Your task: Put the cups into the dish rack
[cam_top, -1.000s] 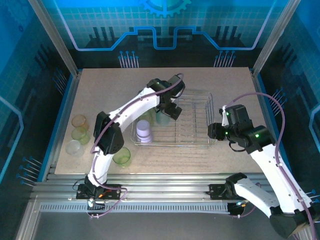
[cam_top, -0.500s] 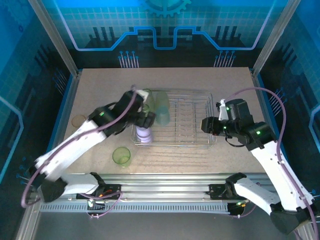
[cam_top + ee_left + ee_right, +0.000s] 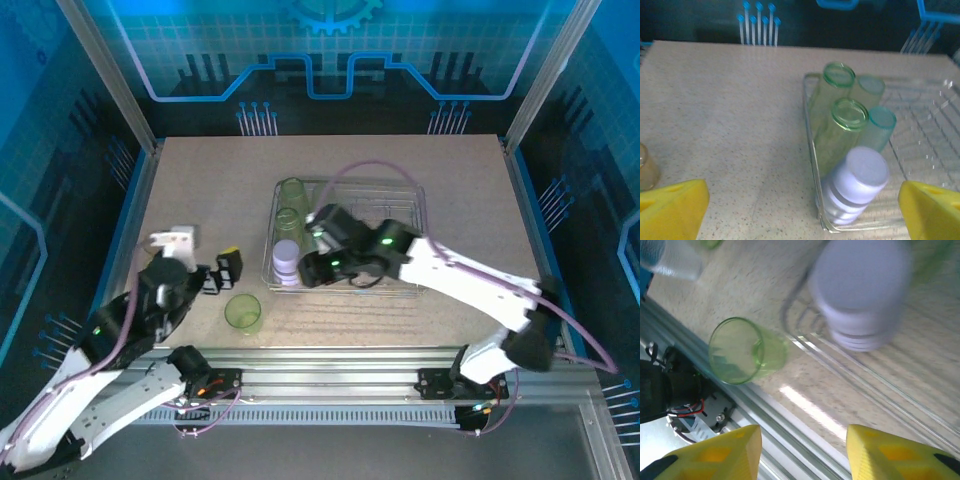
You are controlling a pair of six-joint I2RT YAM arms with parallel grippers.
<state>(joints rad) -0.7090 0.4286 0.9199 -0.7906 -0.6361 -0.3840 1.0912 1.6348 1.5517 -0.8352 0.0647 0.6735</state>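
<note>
Here, beige tabletop, blue-lit walls, left pincer wide open, right pincer half-open, both empty.

A speckled beige tabletop is backed by a blue-lit panel (gear motif at top centre), with clusters of blue-tipped pins at its far edge and ribbed aluminium rails along the near edge.

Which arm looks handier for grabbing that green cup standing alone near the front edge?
Probably the right. The right gripper points at the green cup, jaws parted with nothing between. The left gripper is near and open too, but faces the dish rack instead.
</note>
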